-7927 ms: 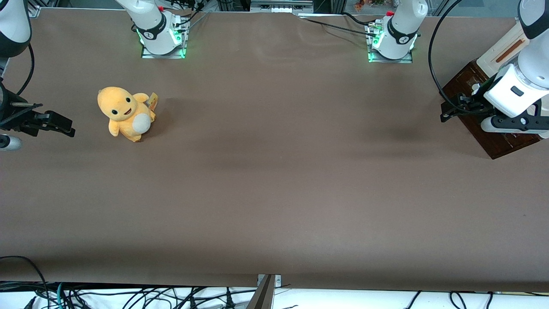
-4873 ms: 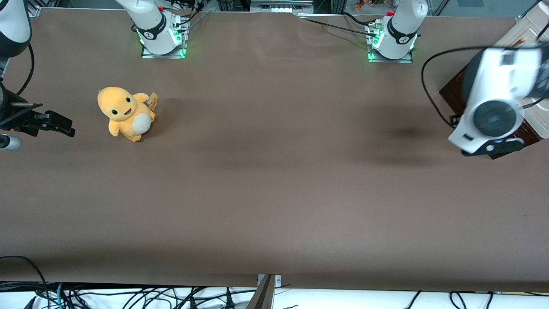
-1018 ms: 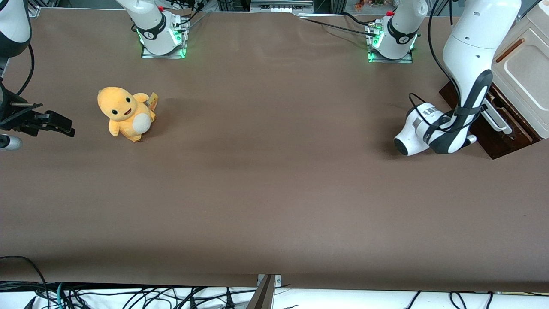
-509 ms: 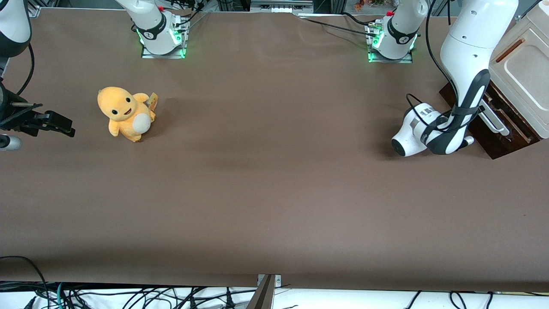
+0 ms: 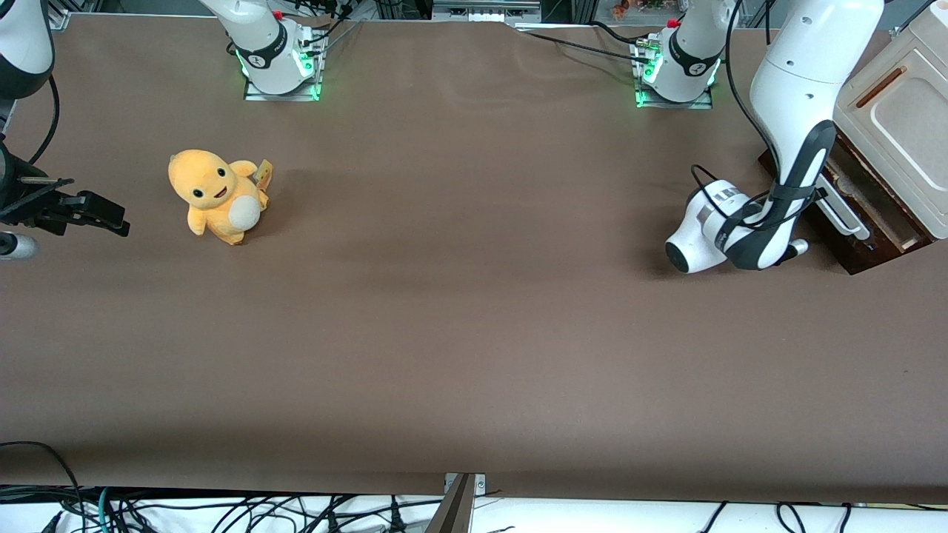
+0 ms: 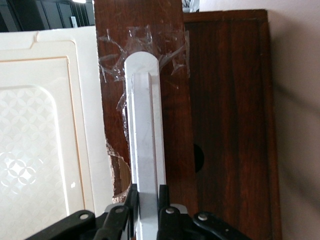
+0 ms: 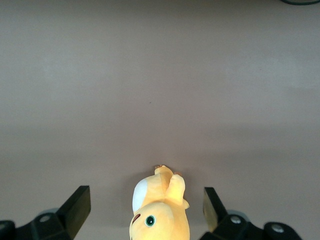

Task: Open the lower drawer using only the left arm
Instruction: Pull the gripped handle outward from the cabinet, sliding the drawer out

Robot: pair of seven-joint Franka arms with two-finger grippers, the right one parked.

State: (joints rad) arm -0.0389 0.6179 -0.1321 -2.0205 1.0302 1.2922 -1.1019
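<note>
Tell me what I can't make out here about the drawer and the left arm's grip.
- Front view: end effector hidden by the left arm.
- Left wrist view: end effector shut on the white bar handle; handle's near end cut off by the edge.
- Lower drawer inside: partly covered by the cream cabinet panel.

i see my gripper (image 6: 148,210) with jaws clamped on the lower drawer (image 5: 863,215)'s white handle (image 6: 145,140), the cream cabinet panel (image 6: 45,130) tight beside it. from the drawer toward the plush toy (image 5: 216,195), the counter (image 5: 459,311) is bare.
</note>
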